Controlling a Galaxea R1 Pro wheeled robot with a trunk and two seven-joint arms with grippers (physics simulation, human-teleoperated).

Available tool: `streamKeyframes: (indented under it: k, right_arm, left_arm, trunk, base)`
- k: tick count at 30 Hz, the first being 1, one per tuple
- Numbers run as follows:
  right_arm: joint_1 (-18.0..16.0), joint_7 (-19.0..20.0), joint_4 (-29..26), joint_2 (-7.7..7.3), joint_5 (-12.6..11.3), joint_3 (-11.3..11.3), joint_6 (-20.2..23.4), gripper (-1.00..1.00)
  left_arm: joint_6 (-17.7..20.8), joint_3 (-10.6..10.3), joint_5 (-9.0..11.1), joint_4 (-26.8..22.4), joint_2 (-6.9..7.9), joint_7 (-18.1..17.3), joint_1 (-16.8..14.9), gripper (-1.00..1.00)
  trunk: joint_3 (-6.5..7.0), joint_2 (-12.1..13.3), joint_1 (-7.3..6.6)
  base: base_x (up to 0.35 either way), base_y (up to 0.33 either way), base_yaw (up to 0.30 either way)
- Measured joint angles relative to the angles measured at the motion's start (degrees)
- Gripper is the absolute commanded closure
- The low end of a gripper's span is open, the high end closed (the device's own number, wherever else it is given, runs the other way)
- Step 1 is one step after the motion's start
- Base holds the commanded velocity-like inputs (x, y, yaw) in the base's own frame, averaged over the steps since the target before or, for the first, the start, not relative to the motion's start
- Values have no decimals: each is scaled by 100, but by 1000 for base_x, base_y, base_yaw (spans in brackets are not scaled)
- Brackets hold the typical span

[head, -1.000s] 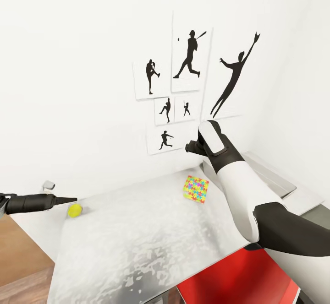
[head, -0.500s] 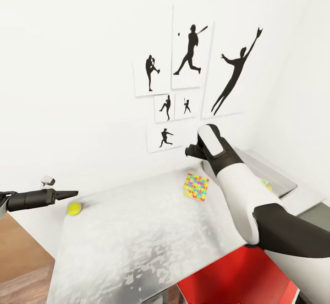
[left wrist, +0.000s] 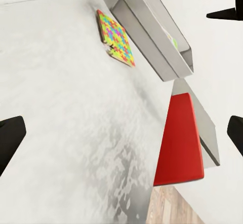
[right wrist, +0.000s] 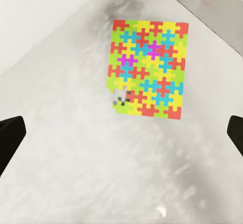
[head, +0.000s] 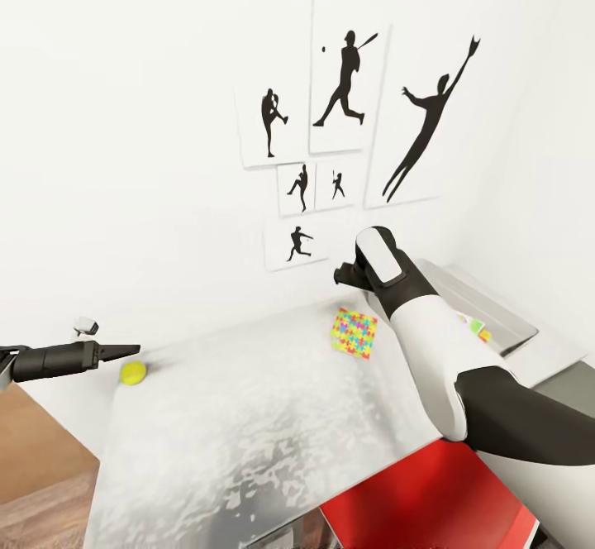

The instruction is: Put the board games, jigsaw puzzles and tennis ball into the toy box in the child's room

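The thin square multicolour jigsaw puzzle (head: pixel 354 333) lies flat on the pale grey-white tabletop (head: pixel 248 433), just beside the translucent grey toy box (head: pixel 487 311), unmoved. The small yellow-green tennis ball (head: pixel 132 373) sits near the far corner, where the left tool (head: pixel 132 350) stays close above it. Both tools are spread open; the right tool (right wrist: pixel 121 133) hovers over the puzzle.

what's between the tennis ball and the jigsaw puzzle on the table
Nothing: in the head view, bare table separates the tennis ball from the jigsaw puzzle.
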Motion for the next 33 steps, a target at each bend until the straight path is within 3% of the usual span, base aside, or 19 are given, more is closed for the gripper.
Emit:
streamKeyframes:
  k: [23,33]
  right_arm:
    - [5,16,6,0,76,32,-710,-100]
    - [5,54,310,0,78,71,-1175,-100]
  left_arm:
    - [-30,-1,0,0,9,0,0,-100]
    - [-42,-1,0,0,14,0,0,-100]
  trunk:
    - [-212,0,0]
    - [-305,-1,0]
  base:
    - [0,0,0]
    - [0,0,0]
